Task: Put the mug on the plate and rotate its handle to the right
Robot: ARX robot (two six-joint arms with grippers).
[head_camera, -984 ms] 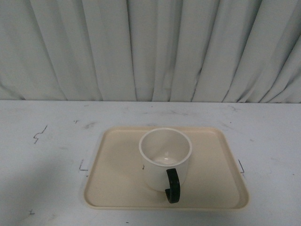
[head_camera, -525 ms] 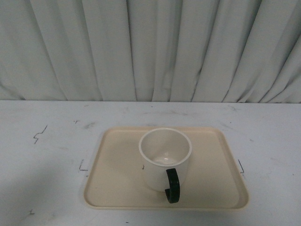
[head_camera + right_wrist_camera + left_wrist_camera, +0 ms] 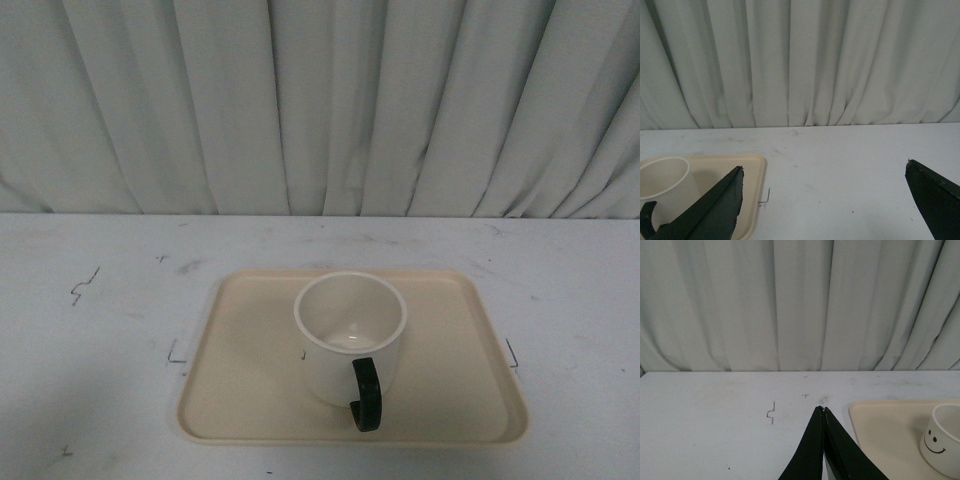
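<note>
A cream-white mug (image 3: 348,335) stands upright on the beige plate (image 3: 245,385) in the front view. Its black handle (image 3: 367,394) points toward the near edge of the plate, slightly right of the mug's middle. Neither arm shows in the front view. My left gripper (image 3: 823,409) is shut with nothing in it, over the table beside the plate (image 3: 880,430); the mug (image 3: 942,440) shows its smiley face there. My right gripper (image 3: 824,169) is open wide and empty, with the mug (image 3: 665,187), its handle (image 3: 646,220) and the plate (image 3: 752,195) beside one finger.
A white table (image 3: 90,330) carries small black marks (image 3: 85,285) and corner marks (image 3: 175,352) near the plate. A pleated grey curtain (image 3: 320,100) closes off the back.
</note>
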